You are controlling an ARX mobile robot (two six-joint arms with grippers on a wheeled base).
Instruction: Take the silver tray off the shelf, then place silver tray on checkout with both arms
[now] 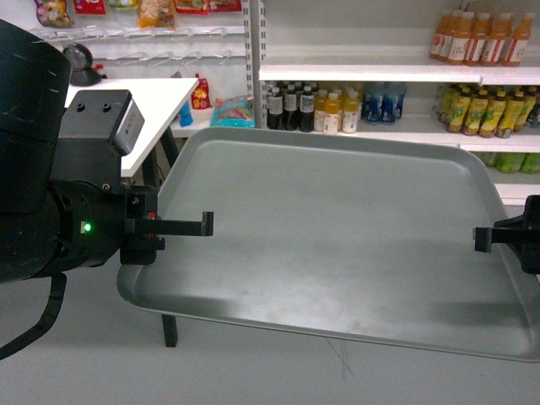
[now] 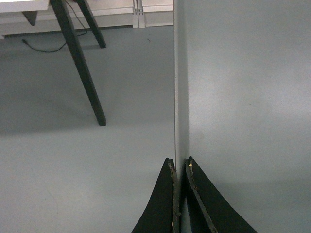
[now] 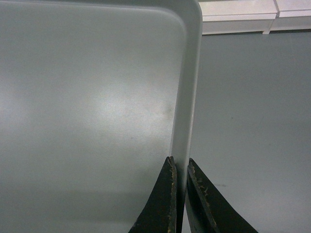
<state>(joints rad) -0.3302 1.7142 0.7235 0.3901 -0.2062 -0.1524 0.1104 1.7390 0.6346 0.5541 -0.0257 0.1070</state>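
Silver tray (image 1: 337,245) held in the air between two grippers, clear of any surface.

Nearest, the left gripper (image 2: 180,167) is seen with its jaws clamped on the tray's left rim, and the right gripper (image 3: 179,165) with its jaws clamped on the right rim just below a rounded corner. The tray is shown as a large flat rectangle, matte grey-green, with rounded corners, a low raised rim and faint smudges on its bed; grey floor (image 1: 253,371) is seen beneath it. Beyond its left edge a white table (image 1: 143,97) on black legs is seen. Farthest back, white store shelving (image 1: 380,74) stocked with drink bottles (image 1: 337,110) is visible, with snack packets (image 1: 156,12) hung above the table.
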